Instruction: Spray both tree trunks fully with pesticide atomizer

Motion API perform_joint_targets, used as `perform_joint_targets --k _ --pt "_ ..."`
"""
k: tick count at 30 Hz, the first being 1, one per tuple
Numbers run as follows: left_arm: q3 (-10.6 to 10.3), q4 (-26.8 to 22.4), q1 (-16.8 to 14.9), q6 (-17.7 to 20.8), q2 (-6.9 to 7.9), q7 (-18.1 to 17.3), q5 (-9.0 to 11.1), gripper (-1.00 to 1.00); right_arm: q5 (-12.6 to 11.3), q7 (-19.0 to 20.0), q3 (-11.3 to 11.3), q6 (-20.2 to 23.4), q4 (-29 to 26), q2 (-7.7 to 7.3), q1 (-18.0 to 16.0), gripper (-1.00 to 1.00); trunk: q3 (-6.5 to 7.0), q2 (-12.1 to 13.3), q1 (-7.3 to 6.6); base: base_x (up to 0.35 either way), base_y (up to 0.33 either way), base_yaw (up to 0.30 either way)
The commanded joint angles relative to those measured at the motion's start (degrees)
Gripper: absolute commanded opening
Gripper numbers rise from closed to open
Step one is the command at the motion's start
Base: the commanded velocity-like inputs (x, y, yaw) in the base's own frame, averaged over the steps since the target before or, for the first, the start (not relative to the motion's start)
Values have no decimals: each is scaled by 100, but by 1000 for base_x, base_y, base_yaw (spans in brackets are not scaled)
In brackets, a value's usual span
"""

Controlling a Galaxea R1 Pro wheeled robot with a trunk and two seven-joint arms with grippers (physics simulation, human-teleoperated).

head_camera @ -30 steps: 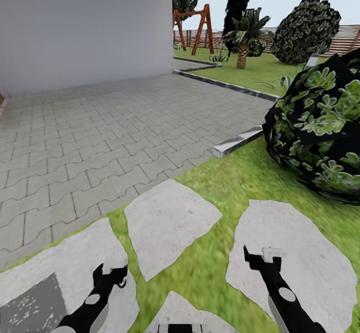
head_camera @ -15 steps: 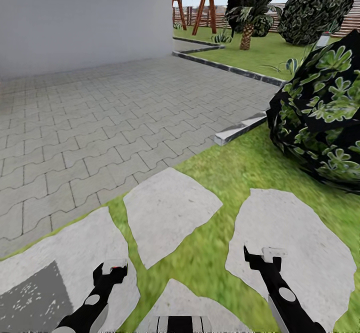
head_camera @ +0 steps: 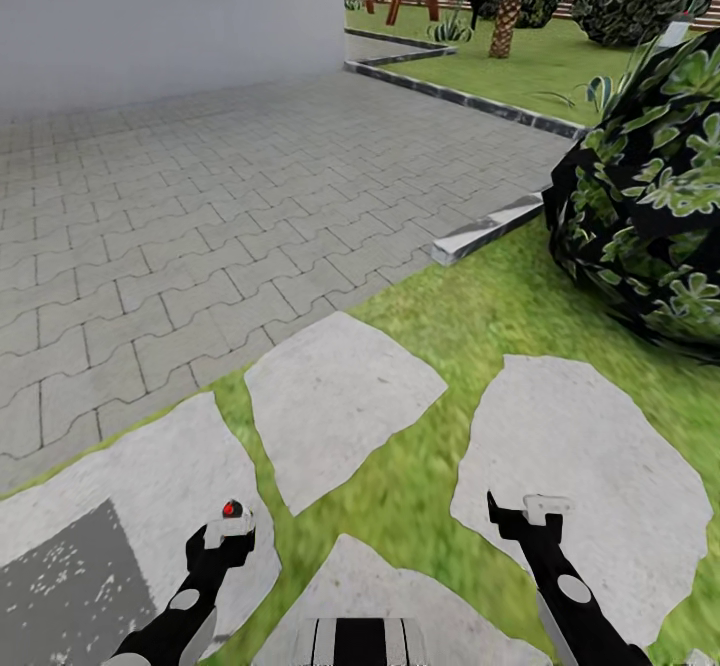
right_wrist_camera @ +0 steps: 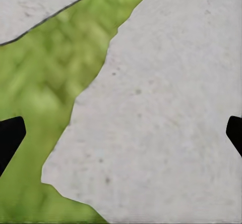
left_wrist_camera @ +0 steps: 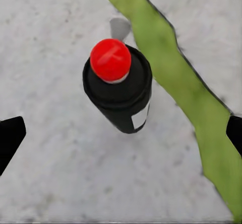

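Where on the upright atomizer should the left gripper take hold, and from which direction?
Probably the black cylindrical body of the pesticide atomizer, below its red cap, coming down from above. It stands upright on a grey paving stone, and the open left gripper already straddles it in the wrist view.

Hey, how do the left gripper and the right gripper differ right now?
The left gripper hangs over the pesticide atomizer, a black can with a red cap standing on a grey paving stone; the right gripper has only bare stone and grass beneath it. In the head view the left sits slightly lower in frame. Both are open and hold nothing.
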Motion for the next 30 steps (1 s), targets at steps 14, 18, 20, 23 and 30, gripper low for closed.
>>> perform_joint_targets --k 14,18,20,23,30 --pt "25 10 -3 -17 5 5 -24 100 -1 -21 14 -16 10 -1 -2 100 -287 -11 17 0 0 0" --pt "29 15 -3 -17 6 5 -26 100 5 -26 20 -16 21 -1 0 100 -302 -11 17 4 0 0" --pt "30 18 -3 -17 6 5 -26 100 12 -26 27 -19 36 3 0 100 -304 -11 17 130 17 0" --pt "32 16 -3 -16 6 5 -27 100 15 -27 31 -21 36 7 -2 100 -305 -11 17 214 42 0" --pt "33 15 -3 -16 7 5 -27 100 16 -27 26 -25 28 7 -1 100 -305 -11 17 44 7 0"
